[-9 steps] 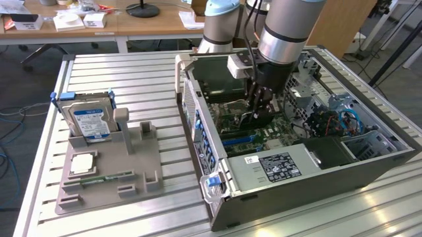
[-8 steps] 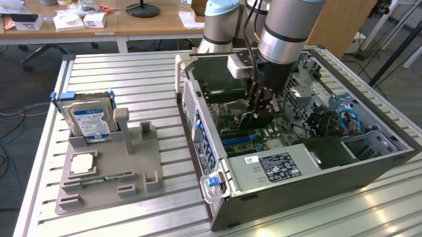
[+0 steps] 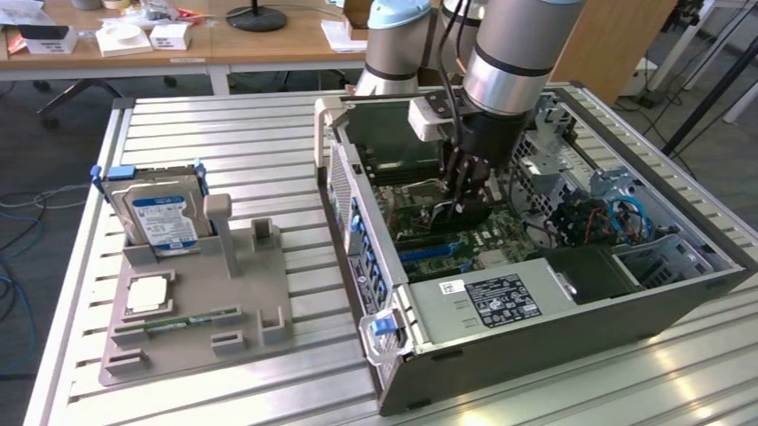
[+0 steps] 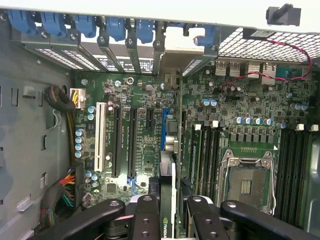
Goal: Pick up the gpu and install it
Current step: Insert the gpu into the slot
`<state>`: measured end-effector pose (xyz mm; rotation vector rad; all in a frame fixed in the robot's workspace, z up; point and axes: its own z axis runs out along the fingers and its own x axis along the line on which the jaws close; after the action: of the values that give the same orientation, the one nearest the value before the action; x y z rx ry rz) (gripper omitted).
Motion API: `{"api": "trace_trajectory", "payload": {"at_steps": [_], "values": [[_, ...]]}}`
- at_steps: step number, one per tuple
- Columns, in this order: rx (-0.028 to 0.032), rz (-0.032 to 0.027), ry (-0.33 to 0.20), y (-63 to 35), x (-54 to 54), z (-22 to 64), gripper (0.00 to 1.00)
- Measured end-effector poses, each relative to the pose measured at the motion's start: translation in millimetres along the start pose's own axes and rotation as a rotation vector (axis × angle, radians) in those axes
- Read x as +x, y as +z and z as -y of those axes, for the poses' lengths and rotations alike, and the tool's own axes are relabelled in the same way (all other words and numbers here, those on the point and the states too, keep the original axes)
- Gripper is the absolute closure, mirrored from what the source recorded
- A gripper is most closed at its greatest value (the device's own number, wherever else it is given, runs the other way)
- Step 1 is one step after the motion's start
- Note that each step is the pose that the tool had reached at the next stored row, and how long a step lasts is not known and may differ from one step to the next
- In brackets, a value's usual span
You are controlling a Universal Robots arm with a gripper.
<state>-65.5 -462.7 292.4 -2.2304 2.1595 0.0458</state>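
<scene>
gpu (image 4: 166,220) marked NVIDIA, edge-on over motherboard (image 4: 142,150), grasped by hand (image 4: 171,202), inside computer case (image 3: 556,342)

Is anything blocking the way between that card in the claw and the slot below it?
Nothing visible does. The gripper holds the gpu edge-on just over the motherboard by its blue slot; no cable or part shows between them.
</scene>
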Motion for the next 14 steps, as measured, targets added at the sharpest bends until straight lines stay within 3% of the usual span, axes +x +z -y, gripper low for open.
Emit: {"api": "trace_trajectory", "payload": {"at_steps": [14], "values": [[0.0,0.0,0.0,0.0,0.0,0.2,0.74]]}}
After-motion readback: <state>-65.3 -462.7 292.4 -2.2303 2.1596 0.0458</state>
